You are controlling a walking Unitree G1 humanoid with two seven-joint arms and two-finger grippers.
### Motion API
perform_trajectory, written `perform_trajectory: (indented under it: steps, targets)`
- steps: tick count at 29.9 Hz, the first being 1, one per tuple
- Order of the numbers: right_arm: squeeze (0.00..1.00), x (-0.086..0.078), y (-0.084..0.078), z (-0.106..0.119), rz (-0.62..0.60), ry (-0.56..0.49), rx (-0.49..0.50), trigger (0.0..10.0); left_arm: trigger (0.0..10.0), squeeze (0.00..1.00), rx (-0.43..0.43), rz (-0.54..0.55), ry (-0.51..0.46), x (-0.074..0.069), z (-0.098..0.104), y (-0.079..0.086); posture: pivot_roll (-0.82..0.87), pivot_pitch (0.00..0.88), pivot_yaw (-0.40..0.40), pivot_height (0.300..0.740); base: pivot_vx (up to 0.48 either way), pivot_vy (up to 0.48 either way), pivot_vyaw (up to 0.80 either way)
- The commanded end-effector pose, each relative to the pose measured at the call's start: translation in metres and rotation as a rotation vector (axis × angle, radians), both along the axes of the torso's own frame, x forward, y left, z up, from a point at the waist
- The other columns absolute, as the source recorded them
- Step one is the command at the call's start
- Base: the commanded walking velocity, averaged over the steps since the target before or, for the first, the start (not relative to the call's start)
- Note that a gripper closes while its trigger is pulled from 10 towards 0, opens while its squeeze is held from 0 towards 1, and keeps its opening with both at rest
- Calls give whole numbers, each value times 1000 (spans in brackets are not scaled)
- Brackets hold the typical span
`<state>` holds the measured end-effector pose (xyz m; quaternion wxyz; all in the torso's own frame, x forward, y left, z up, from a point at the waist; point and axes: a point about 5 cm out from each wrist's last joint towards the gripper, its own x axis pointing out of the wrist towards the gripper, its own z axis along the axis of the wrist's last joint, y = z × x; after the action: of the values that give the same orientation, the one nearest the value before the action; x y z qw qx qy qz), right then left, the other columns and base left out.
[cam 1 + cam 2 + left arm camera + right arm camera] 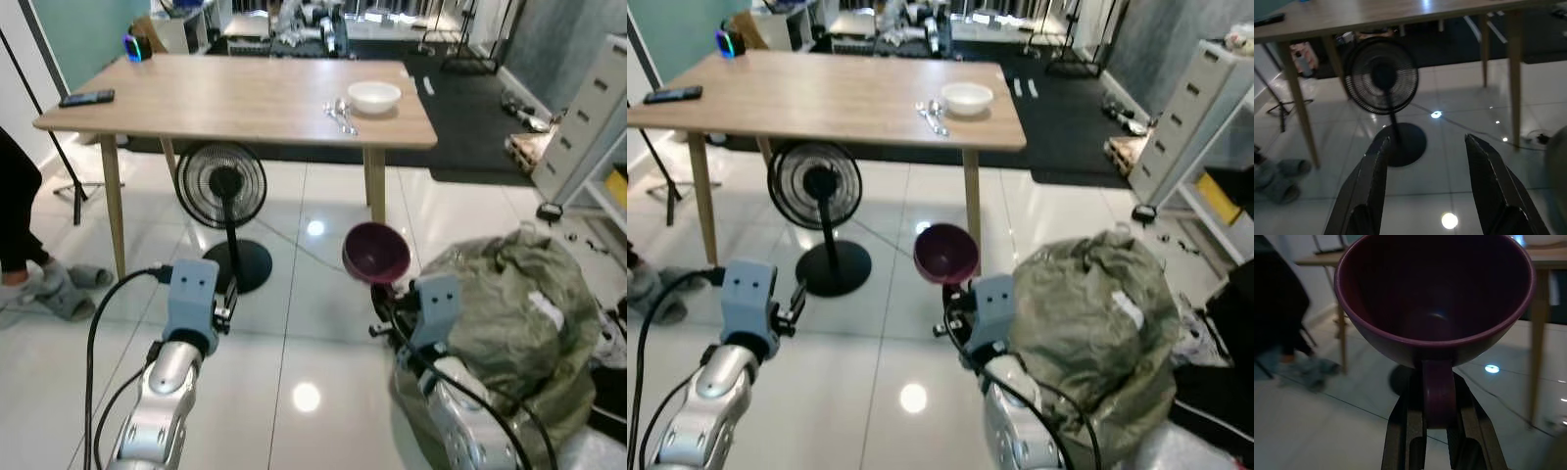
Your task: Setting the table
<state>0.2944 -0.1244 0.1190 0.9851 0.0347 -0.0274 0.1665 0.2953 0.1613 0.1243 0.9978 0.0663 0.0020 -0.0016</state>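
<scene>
Purple cup (pixel 376 252) up in the air, pinched by its handle between the closed fingers (pixel 1408 431) of the right gripper (pixel 384 294), mouth tilted toward the camera, well short of the wooden table (pixel 196 103). Left gripper (pixel 1425 181) held out low over the white tiled floor (pixel 284 323), fingers spread wide, gripping nothing. Ahead on the table: white bowl (pixel 374 96) near the right edge, spoons (pixel 340 115) just beside it, black phone (pixel 86 97) at the far left. Black standing fan (pixel 222 191) under the table. Bulky green sack (pixel 519 304) close on the right. Person's leg and slippers (pixel 49 289) at the left edge.
</scene>
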Motion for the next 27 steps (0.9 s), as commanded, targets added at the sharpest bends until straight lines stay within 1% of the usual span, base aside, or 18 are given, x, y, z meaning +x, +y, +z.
perform_trajectory:
  steps: [1,11,27]
  targets:
    - [0,-1,3,1,13,-9,14,10000,10000,0,10,13,15,0,-4,2,-26,0,94,740,480,0,0]
    - [0,0,2,2,4,-8,24,10000,10000,0,13,13,14,0,-4,2,-24,0,95,740,480,0,0]
    - [0,2,0,4,-8,-4,31,10000,10000,0,11,12,14,-1,-4,1,-21,0,95,740,480,0,-780]
